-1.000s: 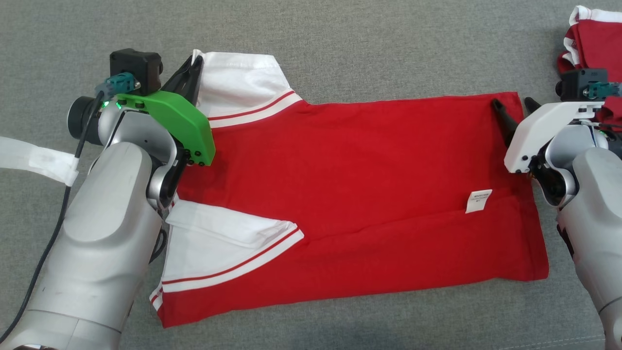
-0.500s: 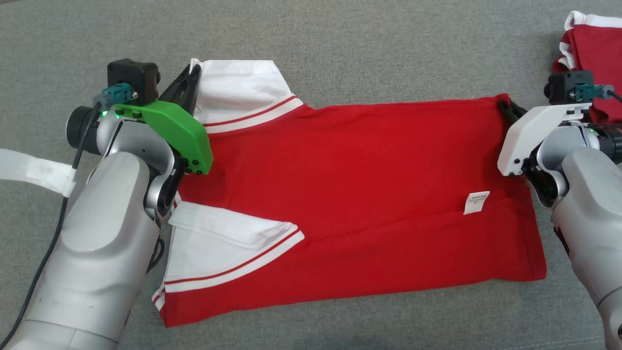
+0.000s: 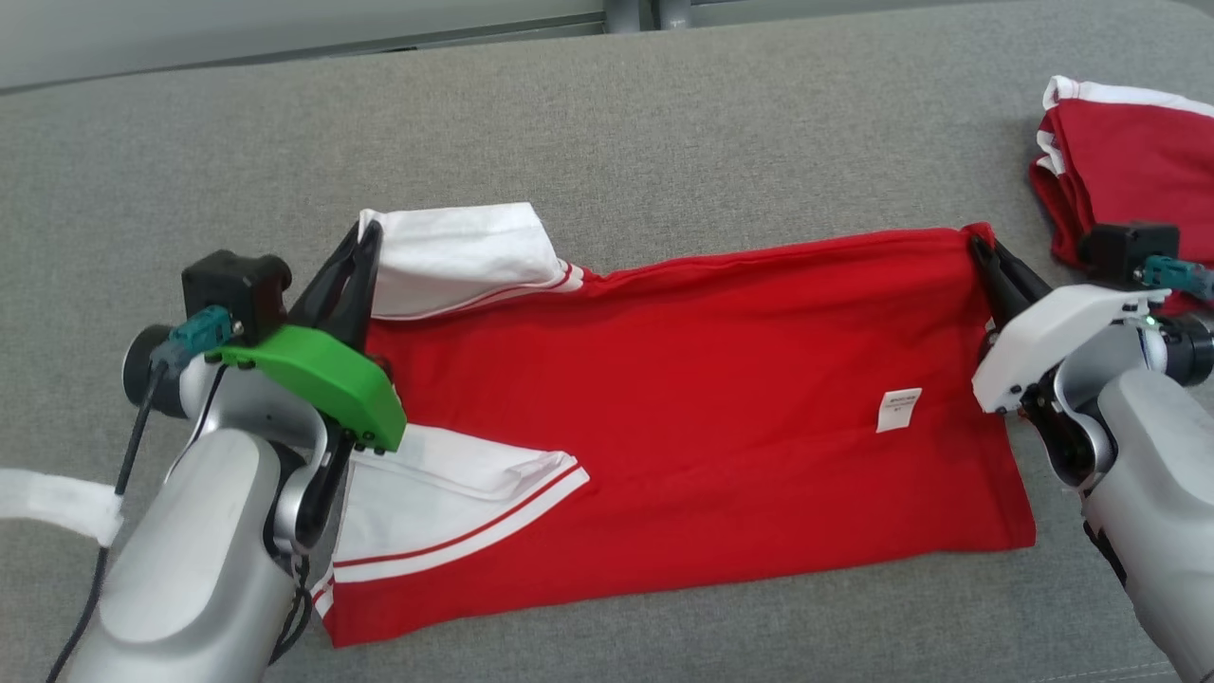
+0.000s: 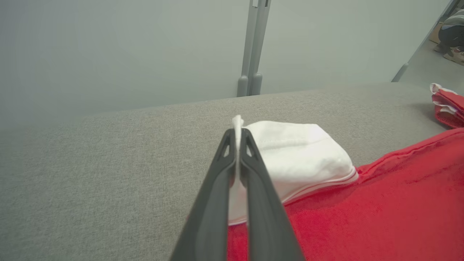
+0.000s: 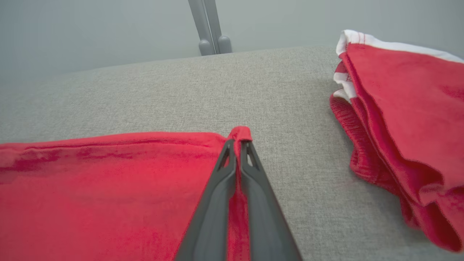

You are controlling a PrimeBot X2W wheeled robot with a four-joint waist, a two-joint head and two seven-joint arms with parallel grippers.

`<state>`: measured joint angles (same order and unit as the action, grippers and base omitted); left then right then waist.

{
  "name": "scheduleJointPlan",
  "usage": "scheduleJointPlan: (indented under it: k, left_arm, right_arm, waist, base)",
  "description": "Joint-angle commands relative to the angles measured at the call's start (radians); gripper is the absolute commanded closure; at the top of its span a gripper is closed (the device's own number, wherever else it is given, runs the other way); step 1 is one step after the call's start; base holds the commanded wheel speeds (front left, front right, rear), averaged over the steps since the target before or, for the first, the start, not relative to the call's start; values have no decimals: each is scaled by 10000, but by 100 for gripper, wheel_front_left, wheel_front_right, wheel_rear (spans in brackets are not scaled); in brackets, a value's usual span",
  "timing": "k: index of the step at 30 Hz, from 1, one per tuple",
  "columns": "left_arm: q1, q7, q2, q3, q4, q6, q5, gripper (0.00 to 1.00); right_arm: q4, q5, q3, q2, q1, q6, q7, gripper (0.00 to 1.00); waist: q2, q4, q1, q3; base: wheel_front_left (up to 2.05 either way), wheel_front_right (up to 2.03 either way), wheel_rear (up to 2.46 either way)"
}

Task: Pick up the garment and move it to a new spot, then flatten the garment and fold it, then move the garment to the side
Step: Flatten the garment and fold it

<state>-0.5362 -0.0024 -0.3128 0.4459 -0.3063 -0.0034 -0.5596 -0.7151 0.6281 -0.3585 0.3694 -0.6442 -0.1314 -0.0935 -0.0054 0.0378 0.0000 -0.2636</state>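
Left gripper [image 3: 370,230] clamped; right gripper [image 3: 978,244] clamped; both seemingly slightly raised.

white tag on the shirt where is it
In the head view the white tag lies on the red garment, toward its right end, near the right hand.

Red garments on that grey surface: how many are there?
2. The garment lies spread across the middle; a bunched red bundle sits at the far right, perhaps hiding another.

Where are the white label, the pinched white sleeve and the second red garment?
white label [image 3: 899,410], head view, middle of tag
pinched white sleeve [image 4: 297,152], left wrist view, upper face
second red garment [image 5: 406,108], right wrist view, top layer
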Motion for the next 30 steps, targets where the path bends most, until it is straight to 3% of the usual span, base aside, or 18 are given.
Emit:
scheduleJointPlan:
  k: [1, 9, 15, 20, 28, 29, 30]
  left_arm:
    - [303, -32, -119, -38, 218, 77, 10, 100]
    - [2549, 296, -791, -14, 2932, 905, 73, 100]
    - [4113, 562, -1132, 56, 4158, 1478, 3, 100]
    - [4890, 536, -1269, 262, 4222, 1722, 176, 100]
    - [5257, 311, -1016, 275, 3686, 1884, 3, 100]
    - [5296, 276, -964, 254, 3604, 1908, -49, 100]
    - [5344, 223, -942, 229, 3531, 1916, -115, 100]
  right_arm:
    - [136, 103, 66, 98, 282, 14, -121, 100]
    - [1917, 124, 736, 175, 2115, 12, -385, 100]
    - [3123, -187, 1365, -117, 3554, 12, -118, 100]
    - [3782, -483, 1828, -500, 4474, 11, 228, 100]
    - [4020, -974, 2093, -837, 4987, 9, 288, 100]
    - [4017, -1096, 2080, -826, 5006, 9, 230, 97]
    - [4004, -1198, 2046, -820, 5040, 9, 172, 75]
  waist:
    - [54, 5, 0, 280]
    - [54, 2, 0, 803]
    - [54, -33, 0, 1070]
    - [54, -13, 0, 1180]
    - [54, 63, 0, 1230]
    - [54, 82, 0, 1228]
    - [54, 98, 0, 1228]
  base:
    - [0, 0, 0]
    - [0, 0, 0]
    - [0, 0, 0]
    - [0, 0, 0]
    - [0, 0, 0]
    - [0, 0, 0]
    - [0, 0, 0]
